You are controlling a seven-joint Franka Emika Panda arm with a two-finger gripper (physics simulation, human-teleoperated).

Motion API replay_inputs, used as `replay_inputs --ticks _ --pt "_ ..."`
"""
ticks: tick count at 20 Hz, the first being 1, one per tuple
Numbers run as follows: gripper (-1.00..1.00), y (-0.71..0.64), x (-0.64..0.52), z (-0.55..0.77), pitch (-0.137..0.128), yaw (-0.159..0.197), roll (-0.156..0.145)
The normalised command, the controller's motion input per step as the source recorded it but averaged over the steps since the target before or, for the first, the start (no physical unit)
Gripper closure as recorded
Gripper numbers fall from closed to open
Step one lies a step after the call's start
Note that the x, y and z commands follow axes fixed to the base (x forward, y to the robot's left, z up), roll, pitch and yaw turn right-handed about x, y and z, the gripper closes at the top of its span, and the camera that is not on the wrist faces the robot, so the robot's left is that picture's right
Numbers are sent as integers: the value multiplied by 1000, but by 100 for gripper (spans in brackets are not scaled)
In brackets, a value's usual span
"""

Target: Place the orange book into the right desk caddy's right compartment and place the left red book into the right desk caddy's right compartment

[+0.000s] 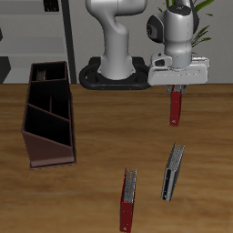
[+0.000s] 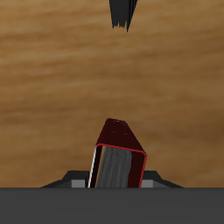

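Note:
My gripper [image 1: 176, 87] is shut on the left red book [image 1: 175, 107], which hangs upright from the fingers over the back of the table. The wrist view shows that book [image 2: 119, 157] close up, red cover and pale grey pages, between the jaws of the gripper [image 2: 116, 181]. The right desk caddy [image 1: 50, 118], a dark maroon-brown box with inner dividers, stands far across the table from the gripper. The orange book is out of view.
A second red book [image 1: 128, 200] stands on edge near the table's front edge. A dark grey-black book [image 1: 172, 173] stands beside it, and its tip [image 2: 122, 12] shows in the wrist view. The robot's base [image 1: 116, 77] is at the back.

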Motion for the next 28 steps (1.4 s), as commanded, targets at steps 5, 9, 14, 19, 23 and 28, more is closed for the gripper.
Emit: replay_inputs --ticks 5,9,14,19,23,28 --pt "100 -388 -210 305 -21 82 29" --pt "100 -585 -306 355 -19 170 84" --pt "100 -828 -203 340 -10 53 -47" --pt "100 -571 -247 219 14 13 -14" --pt "100 -679 -383 267 -31 46 -38" --pt "100 -806 -387 282 0 -27 -58"
